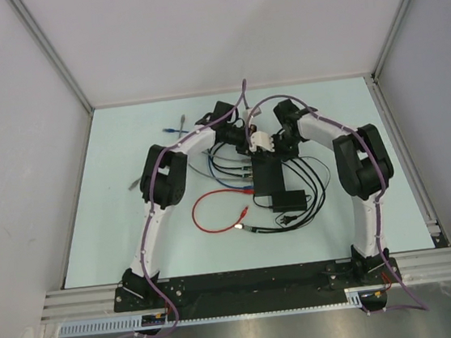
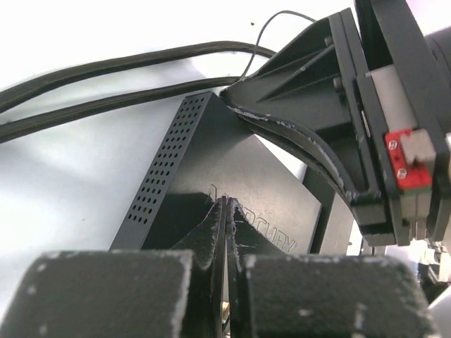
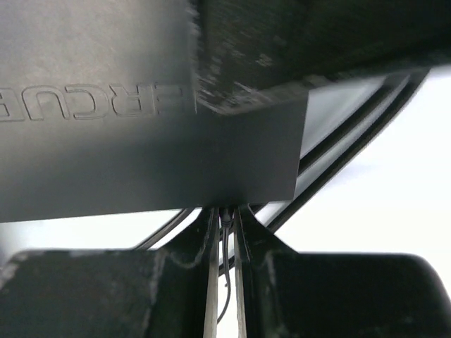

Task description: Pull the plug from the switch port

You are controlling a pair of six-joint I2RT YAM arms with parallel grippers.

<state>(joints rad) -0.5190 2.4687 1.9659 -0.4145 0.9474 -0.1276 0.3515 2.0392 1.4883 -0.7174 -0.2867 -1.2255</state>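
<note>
While the switch (image 1: 269, 176) lies in the middle of the table (image 1: 134, 228), the left gripper (image 2: 227, 205) hangs over its far end, fingers pressed together. The right gripper (image 3: 225, 217) is at the switch's edge, fingers almost together; I cannot tell if they pinch anything.

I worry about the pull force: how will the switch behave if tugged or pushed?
The switch looks rigid and flat, so it should not tip or roll. Its smooth case on the smooth table would probably slide unless held. The cables running to its edge may drag along.
</note>
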